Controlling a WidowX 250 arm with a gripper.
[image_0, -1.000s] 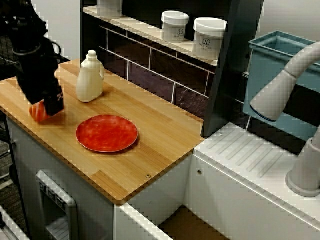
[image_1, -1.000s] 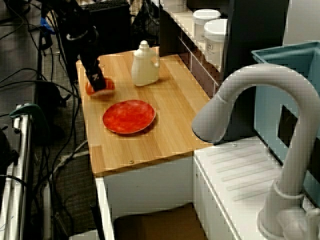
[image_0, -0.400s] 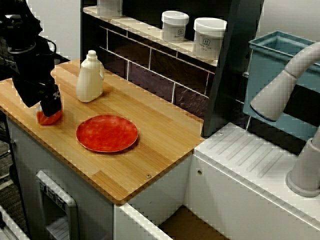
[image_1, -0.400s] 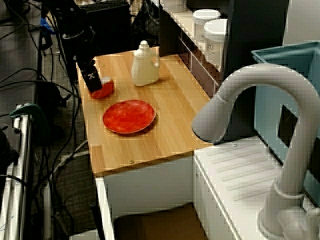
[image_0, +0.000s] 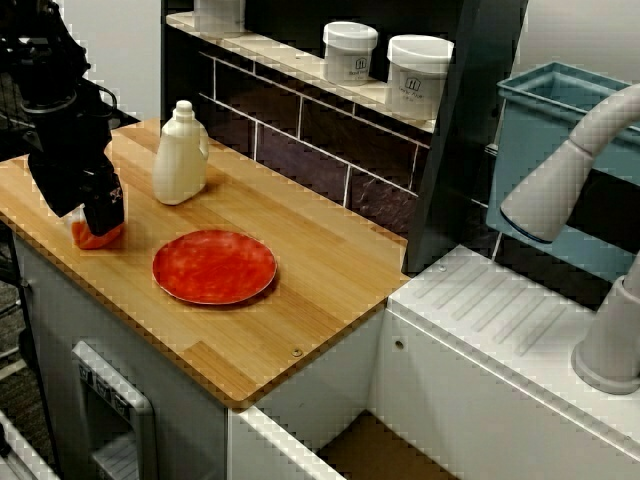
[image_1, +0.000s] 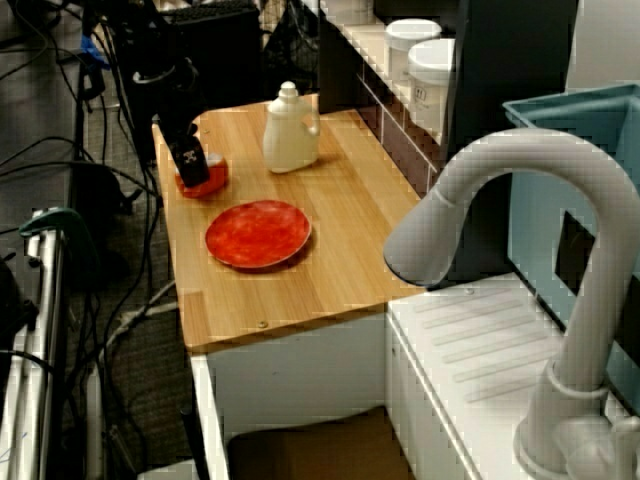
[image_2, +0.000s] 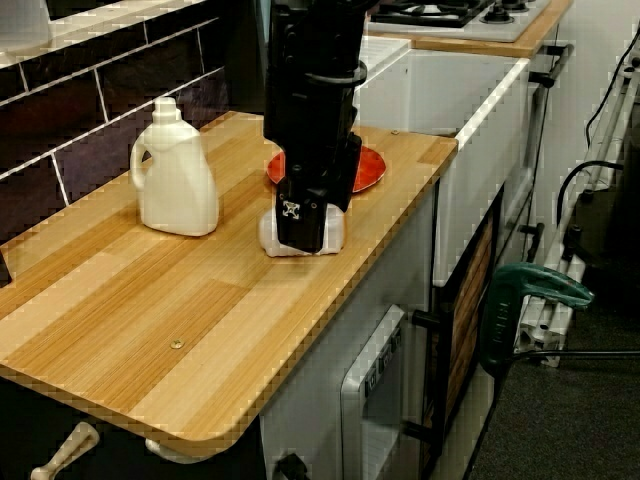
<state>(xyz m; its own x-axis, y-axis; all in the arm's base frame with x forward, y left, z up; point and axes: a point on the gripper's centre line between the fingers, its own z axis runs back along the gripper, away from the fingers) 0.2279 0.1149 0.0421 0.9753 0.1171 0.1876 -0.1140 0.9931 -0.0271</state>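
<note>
Matt wooden counter (image_0: 330, 262) — glossy red plate (image_0: 214, 266)

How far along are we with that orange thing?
Done: the black tool is down over the small orange-red object near the edge of the wooden counter. In hand: no grip yet, and the jaws are hidden. Left: any lift; the object rests on the wood, apart from the bare round red plate.

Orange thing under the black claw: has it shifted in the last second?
Yes, slightly. From above, the orange thing stuck out past the gripper on its side away from the red plate; now it sits a little nearer the plate.
</note>
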